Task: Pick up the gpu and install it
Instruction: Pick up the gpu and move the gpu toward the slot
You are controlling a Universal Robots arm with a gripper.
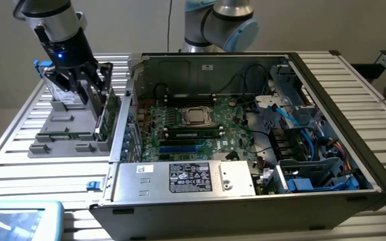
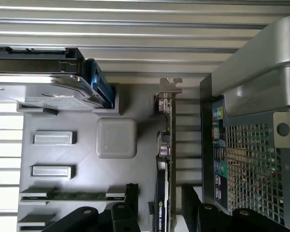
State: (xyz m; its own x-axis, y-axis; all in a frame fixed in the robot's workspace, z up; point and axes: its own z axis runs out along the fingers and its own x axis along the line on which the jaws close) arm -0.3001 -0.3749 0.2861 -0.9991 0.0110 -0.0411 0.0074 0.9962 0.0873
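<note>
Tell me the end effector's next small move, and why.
Probably lower the open end effector further around the gpu. Its jaws stand open on either side of the card, which stands on edge in the grey holder tray beside the computer case, but they are still too high for a grip.

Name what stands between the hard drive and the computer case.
In the wrist view, the gpu stands on edge in the grey tray, between the hard drive and the computer case.

Gpu [image 2: 167, 145] upright on edge in grey tray [image 2: 87, 191], silver bracket.
</note>
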